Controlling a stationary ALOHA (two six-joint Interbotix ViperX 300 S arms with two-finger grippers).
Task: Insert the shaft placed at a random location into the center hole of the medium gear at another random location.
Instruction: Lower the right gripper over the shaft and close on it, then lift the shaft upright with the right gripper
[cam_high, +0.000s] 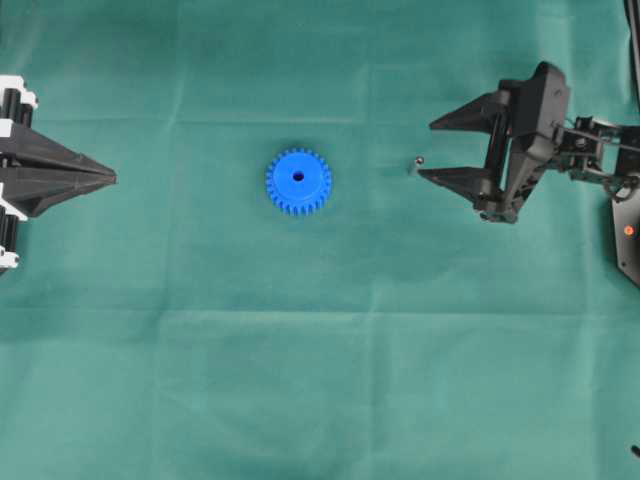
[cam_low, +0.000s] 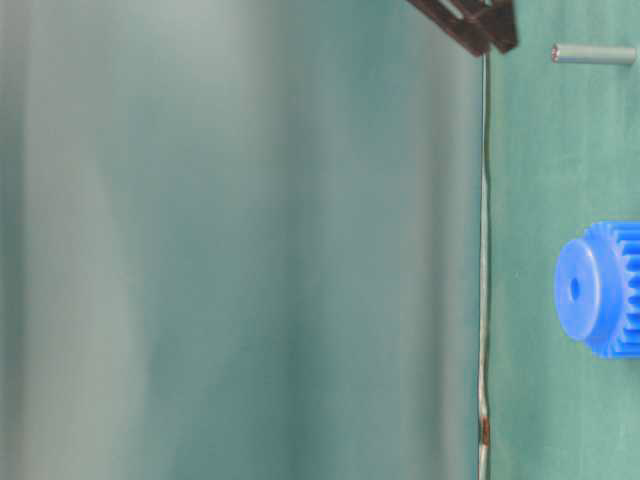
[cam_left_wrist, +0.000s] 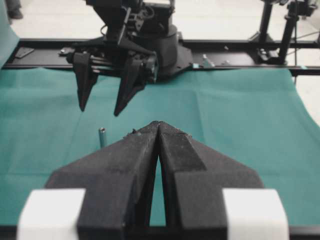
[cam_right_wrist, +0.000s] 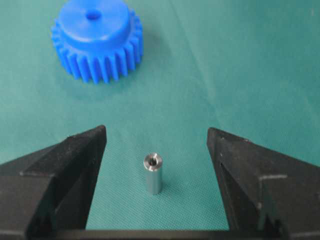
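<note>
Between right claw (cam_right_wrist: 156, 145) tips, spread wide: shaft (cam_right_wrist: 152, 173) upright; left claw (cam_left_wrist: 158, 131) clenched.

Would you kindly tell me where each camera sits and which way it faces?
Overhead: straight down on the green cloth; both grippers show, left gripper, right gripper.
Table-level: low, picture turned sideways; medium gear, shaft, dark gripper tips at the top.
Left wrist: across the table, over its own shut gripper.
Right wrist: between its open fingers, down at the upright shaft.
Shared: both wrist views show the shaft.
</note>
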